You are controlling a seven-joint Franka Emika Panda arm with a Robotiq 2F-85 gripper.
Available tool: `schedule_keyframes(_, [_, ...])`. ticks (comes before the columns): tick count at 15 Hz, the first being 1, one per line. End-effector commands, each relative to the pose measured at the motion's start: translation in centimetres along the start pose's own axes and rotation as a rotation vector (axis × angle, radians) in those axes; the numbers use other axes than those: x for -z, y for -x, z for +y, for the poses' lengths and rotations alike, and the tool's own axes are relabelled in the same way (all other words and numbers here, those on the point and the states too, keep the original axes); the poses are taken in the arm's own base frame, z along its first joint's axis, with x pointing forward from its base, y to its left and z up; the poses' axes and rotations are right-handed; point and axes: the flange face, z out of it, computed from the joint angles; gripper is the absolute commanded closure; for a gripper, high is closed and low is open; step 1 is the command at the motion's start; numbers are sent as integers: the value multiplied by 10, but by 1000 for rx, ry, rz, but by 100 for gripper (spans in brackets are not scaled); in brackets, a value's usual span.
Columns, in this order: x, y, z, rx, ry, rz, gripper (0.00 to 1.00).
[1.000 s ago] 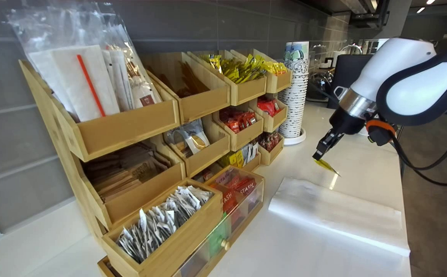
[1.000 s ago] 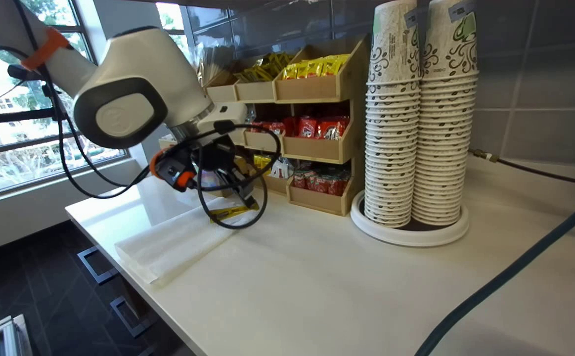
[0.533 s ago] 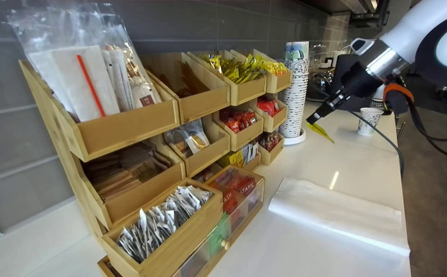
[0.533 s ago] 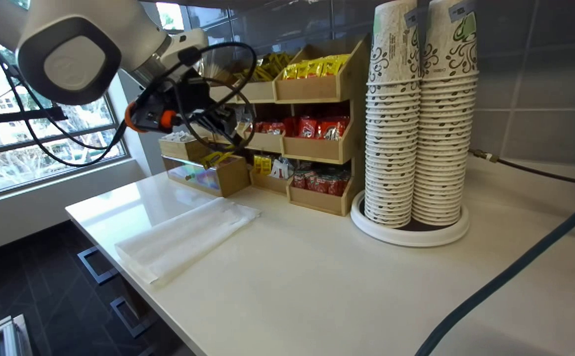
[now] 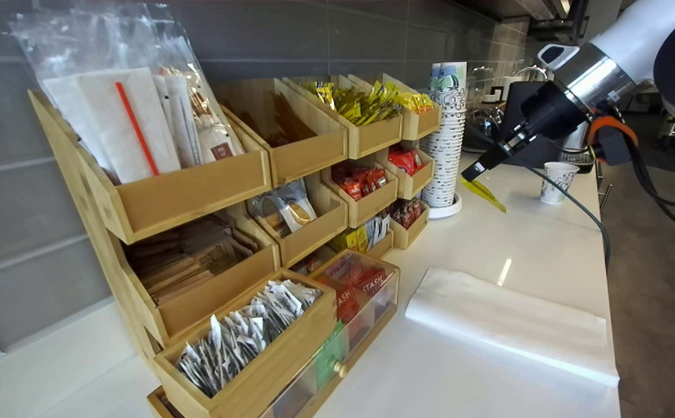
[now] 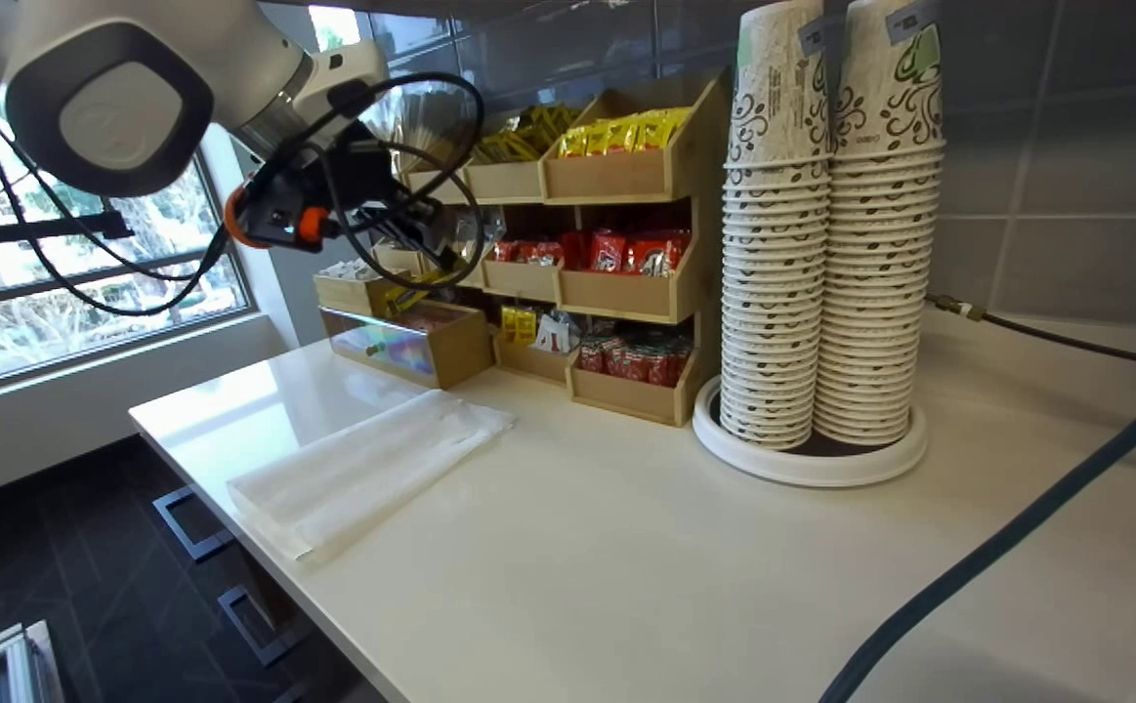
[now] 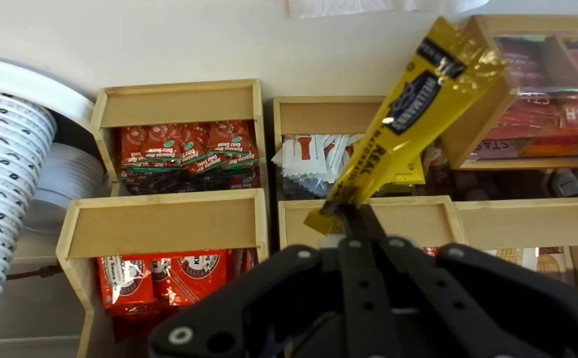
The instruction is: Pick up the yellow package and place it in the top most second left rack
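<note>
In an exterior view, your white, rounded robot arm (image 5: 642, 43) reaches in from two o'clock, and below its silver wrist collar (image 5: 601, 75) the slim black gripper (image 5: 469, 173) slants down toward eight o'clock, above the glossy white counter (image 5: 459, 249) and apart from the light wooden tiered rack (image 5: 198, 194). In an exterior view, the arm (image 6: 108, 107) comes in from ten o'clock and the gripper dips toward four. You have the two black fingers (image 7: 363, 223) clamped on the flat, bright yellow plastic packet (image 7: 408, 109) printed Hellmann's Real Mayonnaise, pinching it near one end and holding it up off the counter. In the wrist view its long part slants out toward one o'clock, and a short yellow end pokes past the fingers at eight. In an exterior view the packet (image 5: 486, 196) hangs toward four o'clock from your grip. From there, the second top-row wooden bin from the left (image 5: 308, 158), holding thin brown items (image 5: 289, 116), lies between nine and ten o'clock; the neighbouring wooden bin (image 5: 380, 137) of loose yellow packets (image 5: 366, 105) lies at ten, the tall patterned paper-cup stacks (image 5: 446, 139) at eleven, and the folded white sheet (image 5: 511, 325) near six.
</note>
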Motion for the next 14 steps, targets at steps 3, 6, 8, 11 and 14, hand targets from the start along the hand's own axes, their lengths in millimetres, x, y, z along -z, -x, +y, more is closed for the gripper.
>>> schedule_keyframes(3, [11,-26,-11,108,10,106,100])
schedule_keyframes(6, [21,-45,-20,194,17,206,100])
schedule_keyframes(8, [26,-57,-30,253,18,281,100])
schedule_keyframes(11, [35,-73,-47,311,0,398,100])
schedule_keyframes(14, [44,-86,-61,337,-36,487,100])
